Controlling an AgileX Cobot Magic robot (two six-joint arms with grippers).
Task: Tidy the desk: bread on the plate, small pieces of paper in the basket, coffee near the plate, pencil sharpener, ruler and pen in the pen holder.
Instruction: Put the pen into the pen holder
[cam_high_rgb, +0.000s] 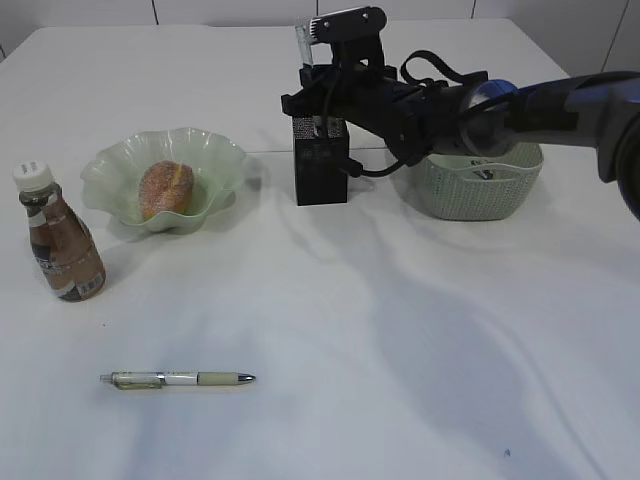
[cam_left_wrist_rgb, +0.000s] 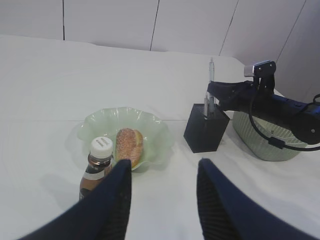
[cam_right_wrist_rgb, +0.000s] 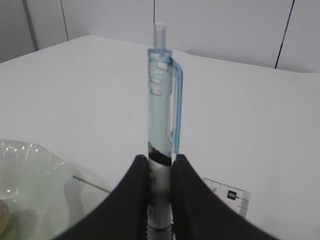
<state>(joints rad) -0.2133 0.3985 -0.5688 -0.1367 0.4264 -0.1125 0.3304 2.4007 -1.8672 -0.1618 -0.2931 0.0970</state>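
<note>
Our right gripper (cam_right_wrist_rgb: 160, 172) clamps a clear blue pen (cam_right_wrist_rgb: 161, 100) upright over the black pen holder (cam_high_rgb: 320, 165); our left gripper (cam_left_wrist_rgb: 162, 172) hangs half open, empty. Around them, a white desk (cam_high_rgb: 400, 350) with a seam, and white panelled walls (cam_left_wrist_rgb: 190, 25) behind.

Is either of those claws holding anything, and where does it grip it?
The right end effector grips a clear light-blue click pen upright around its lower barrel. The left end effector holds nothing.
</note>
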